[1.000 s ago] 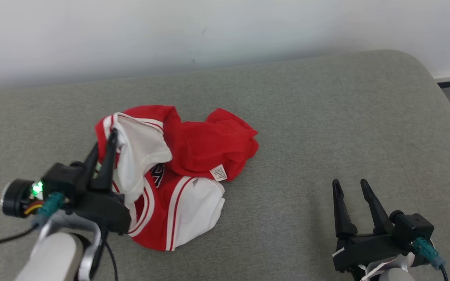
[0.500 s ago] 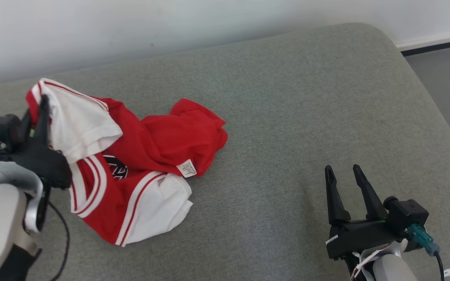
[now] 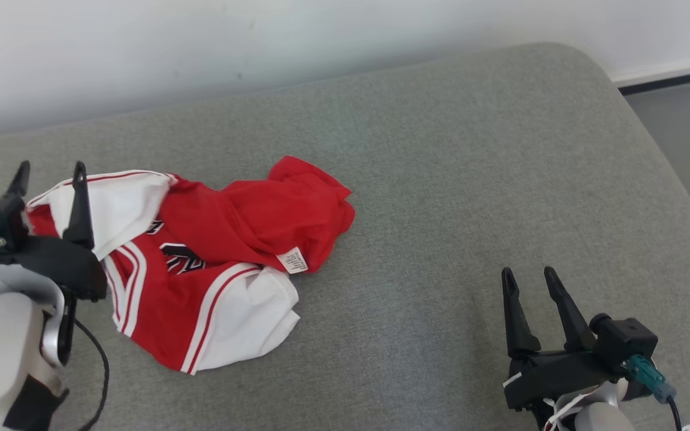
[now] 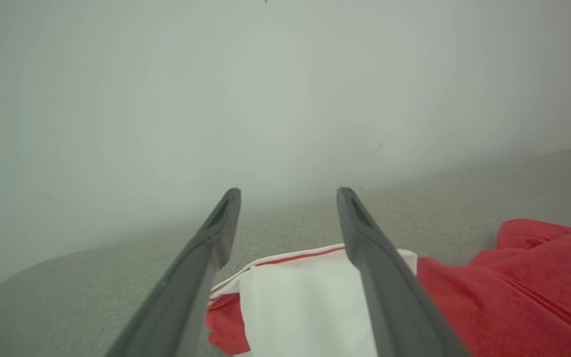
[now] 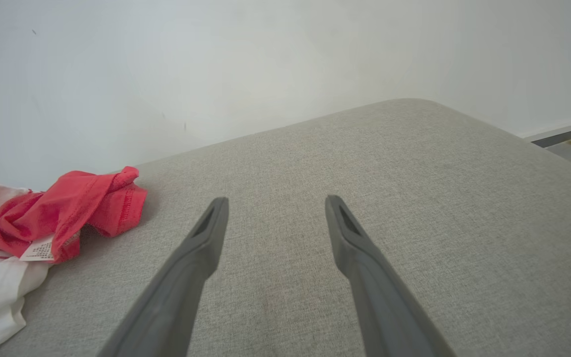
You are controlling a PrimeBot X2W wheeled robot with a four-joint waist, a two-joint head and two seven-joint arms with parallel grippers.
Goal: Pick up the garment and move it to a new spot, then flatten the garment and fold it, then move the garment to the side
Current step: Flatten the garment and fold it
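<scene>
**Q:** Item one?
**A:** One crumpled red-and-white fabric jersey (image 3: 201, 263), lying on the grey fabric cushion (image 3: 441, 149). Its white edge sits beneath the left claw (image 3: 50, 173), whose fingers are spread and clamp nothing.
**Q:** Item two?
**A:** The right claw (image 3: 529, 276), fingers apart and empty, with the jersey well off to its left.

A red and white garment (image 3: 201, 281) lies crumpled on the grey cushion (image 3: 441, 179), with a small white label (image 3: 292, 261) showing where its red cloth folds over the white. At the garment's left end the left gripper (image 3: 50, 172) has its fingers spread wide, one crossing the white fabric. Well to the garment's right, the right gripper (image 3: 527, 274) hovers with its fingers parted. Behind the garment rises a pale wall (image 3: 201, 48).
</scene>
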